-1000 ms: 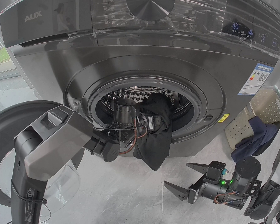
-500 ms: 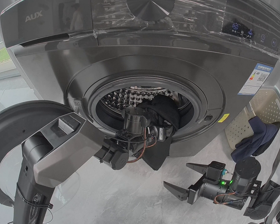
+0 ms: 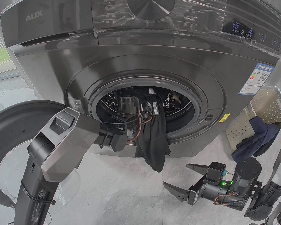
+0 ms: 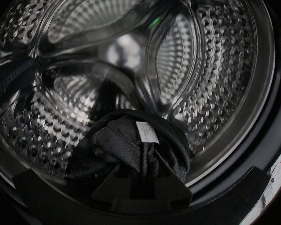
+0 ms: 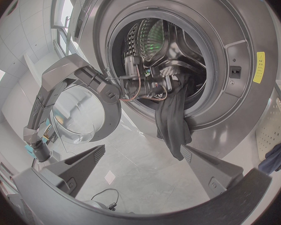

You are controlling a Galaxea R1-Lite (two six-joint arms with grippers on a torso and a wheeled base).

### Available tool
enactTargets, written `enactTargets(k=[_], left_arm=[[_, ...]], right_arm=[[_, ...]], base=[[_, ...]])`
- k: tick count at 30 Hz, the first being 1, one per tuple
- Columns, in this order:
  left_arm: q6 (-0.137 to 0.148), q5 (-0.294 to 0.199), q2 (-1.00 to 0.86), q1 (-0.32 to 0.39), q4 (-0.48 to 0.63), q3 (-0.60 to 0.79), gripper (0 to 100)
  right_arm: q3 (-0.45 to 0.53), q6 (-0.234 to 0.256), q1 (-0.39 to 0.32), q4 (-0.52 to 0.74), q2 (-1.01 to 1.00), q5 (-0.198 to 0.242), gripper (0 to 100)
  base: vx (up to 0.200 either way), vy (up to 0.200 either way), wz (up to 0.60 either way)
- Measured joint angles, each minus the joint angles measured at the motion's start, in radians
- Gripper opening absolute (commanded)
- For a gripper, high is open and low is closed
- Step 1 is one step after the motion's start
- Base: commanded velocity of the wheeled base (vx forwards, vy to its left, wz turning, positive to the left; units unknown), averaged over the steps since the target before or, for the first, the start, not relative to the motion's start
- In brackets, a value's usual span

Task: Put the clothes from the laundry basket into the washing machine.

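The washing machine stands with its round opening facing me. Inside that opening my left gripper is shut on a black garment, whose lower part hangs out over the rim toward the floor. In the left wrist view the bunched black garment with a white label sits between the left gripper fingers, before the perforated drum. My right gripper is open, low above the floor, right of the opening. The laundry basket at the right carries a navy garment.
The machine's door hangs swung open at the left, beside my left arm. Grey tiled floor lies free in front of the machine. In the right wrist view the right gripper faces the opening and the hanging black garment.
My left gripper rose and shifted left within the opening. The black garment, bunched in the opening before, now hangs longer over the rim. The right arm kept still.
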Motion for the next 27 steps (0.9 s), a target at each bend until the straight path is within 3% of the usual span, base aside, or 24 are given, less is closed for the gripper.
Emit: enactTargets(k=[7, 8, 15, 27], left_arm=[[-0.020, 0.035, 0.035, 0.026, -0.016, -0.189, 0], [-0.021, 0.039, 0.042, 0.027, -0.017, -0.210, 100], [-0.027, 0.048, 0.053, 0.031, -0.009, -0.195, 100], [-0.025, 0.007, -0.094, -0.018, 0.040, 0.261, 100]], right_arm=[[0.000, 0.000, 0.000, 0.000, 0.000, 0.000, 100], [0.000, 0.000, 0.000, 0.000, 0.000, 0.000, 100], [0.001, 0.000, -0.002, 0.000, 0.000, 0.000, 100], [0.001, 0.000, -0.001, 0.000, 0.000, 0.000, 100]], base=[[0.000, 0.000, 0.00], [0.000, 0.000, 0.00], [0.000, 0.000, 0.00], [0.000, 0.000, 0.00]])
